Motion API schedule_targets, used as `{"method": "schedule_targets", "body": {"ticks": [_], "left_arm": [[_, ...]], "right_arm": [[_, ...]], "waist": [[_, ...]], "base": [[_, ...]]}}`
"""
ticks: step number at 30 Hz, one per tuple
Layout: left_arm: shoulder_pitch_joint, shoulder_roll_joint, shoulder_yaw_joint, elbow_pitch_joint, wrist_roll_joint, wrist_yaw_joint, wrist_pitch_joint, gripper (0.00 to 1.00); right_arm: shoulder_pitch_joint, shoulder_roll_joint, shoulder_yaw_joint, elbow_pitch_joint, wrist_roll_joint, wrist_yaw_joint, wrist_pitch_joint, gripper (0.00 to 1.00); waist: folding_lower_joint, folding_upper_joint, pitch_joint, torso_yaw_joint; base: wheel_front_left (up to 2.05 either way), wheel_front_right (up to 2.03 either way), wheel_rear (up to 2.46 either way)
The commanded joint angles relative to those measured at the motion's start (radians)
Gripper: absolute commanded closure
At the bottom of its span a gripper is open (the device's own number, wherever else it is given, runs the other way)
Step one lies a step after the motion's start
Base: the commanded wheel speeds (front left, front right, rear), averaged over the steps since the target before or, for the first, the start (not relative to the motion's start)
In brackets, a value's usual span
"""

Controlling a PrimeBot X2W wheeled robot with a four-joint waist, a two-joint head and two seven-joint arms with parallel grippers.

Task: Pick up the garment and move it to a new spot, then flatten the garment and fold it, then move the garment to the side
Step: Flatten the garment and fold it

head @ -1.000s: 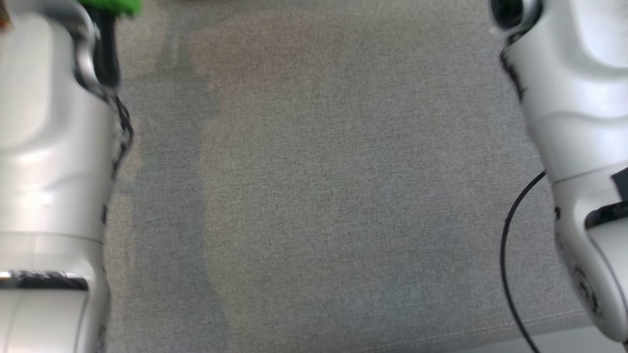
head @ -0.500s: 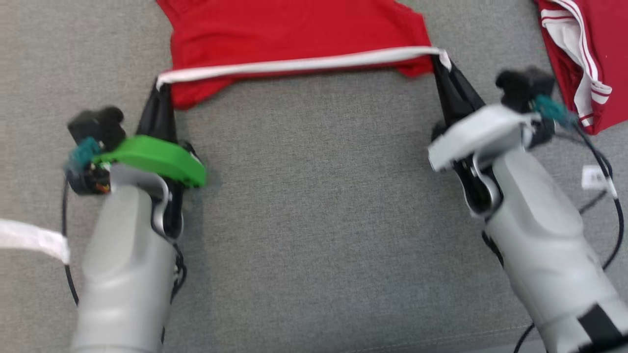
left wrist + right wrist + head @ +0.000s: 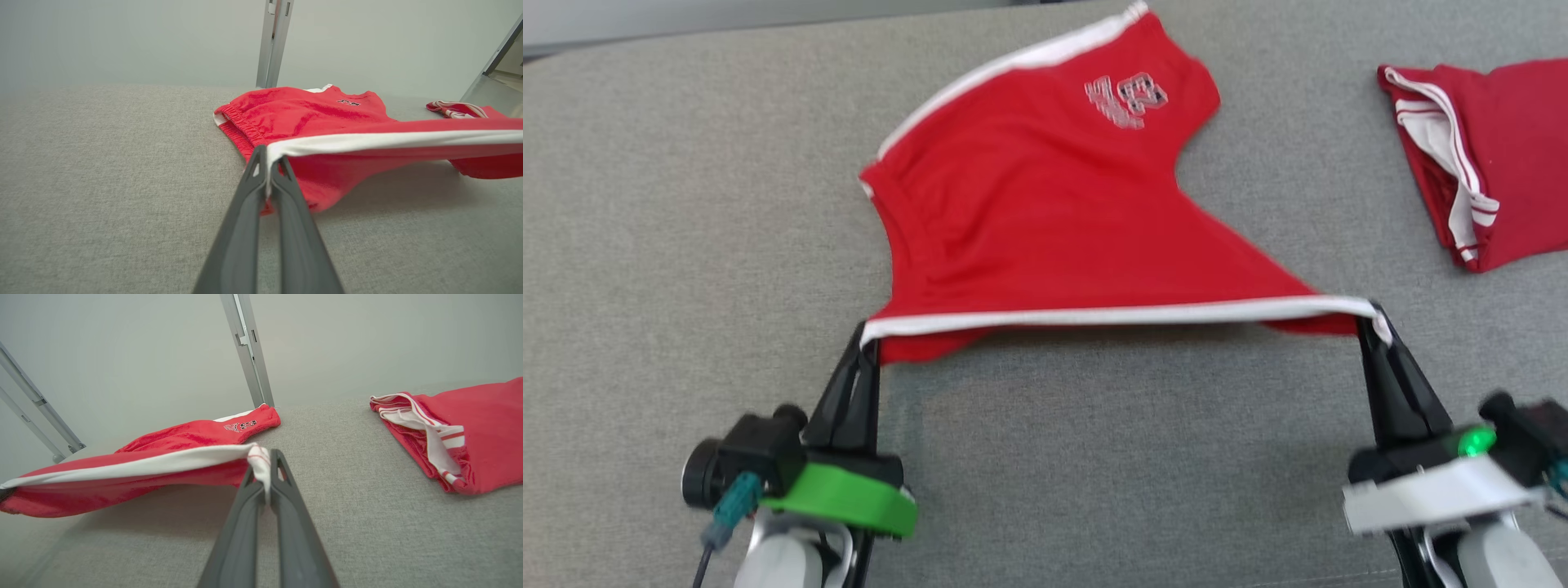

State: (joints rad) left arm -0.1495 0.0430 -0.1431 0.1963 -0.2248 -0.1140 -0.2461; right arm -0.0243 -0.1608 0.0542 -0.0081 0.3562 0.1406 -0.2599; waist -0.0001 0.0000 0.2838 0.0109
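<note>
Holding red white-trimmed fabric shorts (image 3: 1045,212) taut over grey cloth worktop (image 3: 686,204), left pincer (image 3: 865,345) and right pincer (image 3: 1373,320) both pinching hem; probably mid-move, needing flat lay-down next.

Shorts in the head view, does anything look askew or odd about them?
The shorts lie askew: one white-striped edge is stretched taut off the grey surface between the left fingers and right fingers, while the numbered end lies angled away. No damage shows.
</note>
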Motion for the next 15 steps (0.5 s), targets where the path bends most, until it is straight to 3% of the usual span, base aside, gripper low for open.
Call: {"method": "schedule_targets", "body": {"ticks": [1,9,15], "left_arm": [[0.049,0.034,0.030,-0.051,-0.001,0.033,0.021,1.00],[0.231,0.051,-0.014,-0.356,-0.016,0.049,0.240,1.00],[0.171,0.065,-0.047,-0.370,-0.045,0.027,0.321,1.00]], "right_arm": [[0.056,-0.012,-0.053,-0.034,-0.007,-0.018,-0.008,1.00],[0.219,-0.013,-0.122,-0.252,-0.045,-0.018,0.066,1.00],[0.161,-0.045,-0.135,-0.240,-0.033,-0.018,0.094,1.00]], "waist": [[0.0001,0.0000,-0.056,0.018],[0.0001,0.0000,-0.073,0.027],[0.0001,0.0000,-0.038,0.047]], "base": [[0.00,0.00,0.00],[0.00,0.00,0.00],[0.00,0.00,0.00]]}}
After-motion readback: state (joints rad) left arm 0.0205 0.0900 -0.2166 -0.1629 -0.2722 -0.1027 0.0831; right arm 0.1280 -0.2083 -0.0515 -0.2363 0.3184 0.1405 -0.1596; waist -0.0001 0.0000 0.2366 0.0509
